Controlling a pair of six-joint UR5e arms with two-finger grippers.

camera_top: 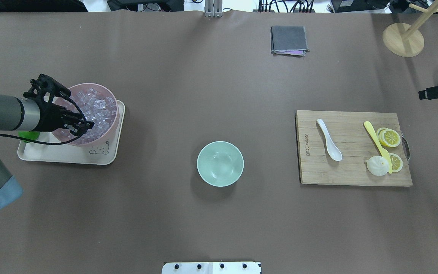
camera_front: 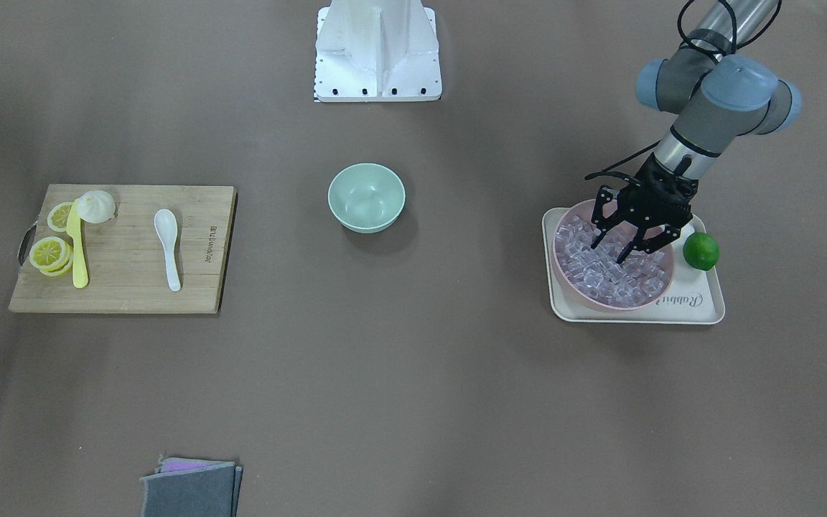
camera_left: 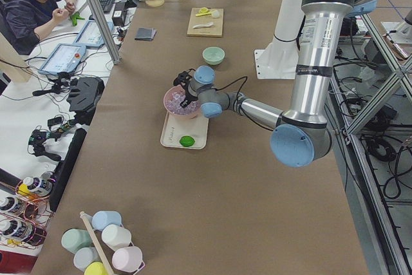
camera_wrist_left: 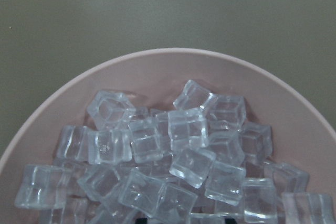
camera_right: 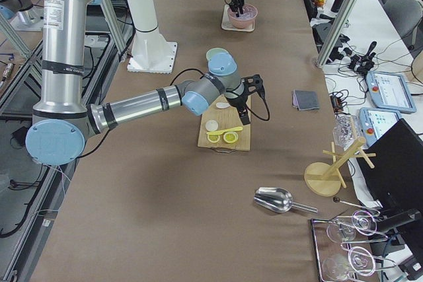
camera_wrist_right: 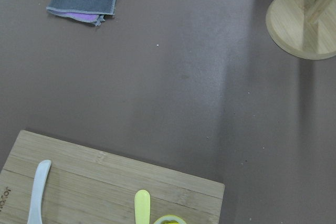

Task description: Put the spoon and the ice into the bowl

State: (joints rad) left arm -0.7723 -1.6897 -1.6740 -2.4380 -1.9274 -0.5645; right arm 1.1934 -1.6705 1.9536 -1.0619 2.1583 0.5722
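Dozens of cubes of ice (camera_wrist_left: 186, 129) lie heaped in the pink bowl (camera_wrist_left: 147, 74). The left gripper (camera_front: 618, 248) hangs over the heap with its fingers apart, tips down at the top layer. The step in hand looks like picking out one cube. To do it well, I would set the fingers either side of a single cube that sits proud of the pile, with its flat faces toward the pads, and close gently. The glassy faces are likely slippery, and a grip on the corners would probably squirt the cube away. A straight lift should keep neighbouring cubes from being dragged over the rim.

The pink bowl stands on a cream tray (camera_front: 701, 305) with a lime (camera_front: 701, 250) just beside it, on the side where the arm comes in, so the wrist should stay above both. The green bowl (camera_front: 366, 201) stands empty in the middle of the bench (camera_front: 456, 395). Nothing shows between it and the tray, so the carry looks unobstructed.

The spoon (camera_front: 167, 248) lies on the cutting board (camera_front: 126, 287), well apart from the green bowl. It has bare wood on both sides, away from the yellow knife (camera_front: 77, 248), lemon slices (camera_front: 49, 253) and bun (camera_front: 96, 206). The right gripper (camera_top: 437, 92) sits out past the board's far end. Its fingers are wide apart.
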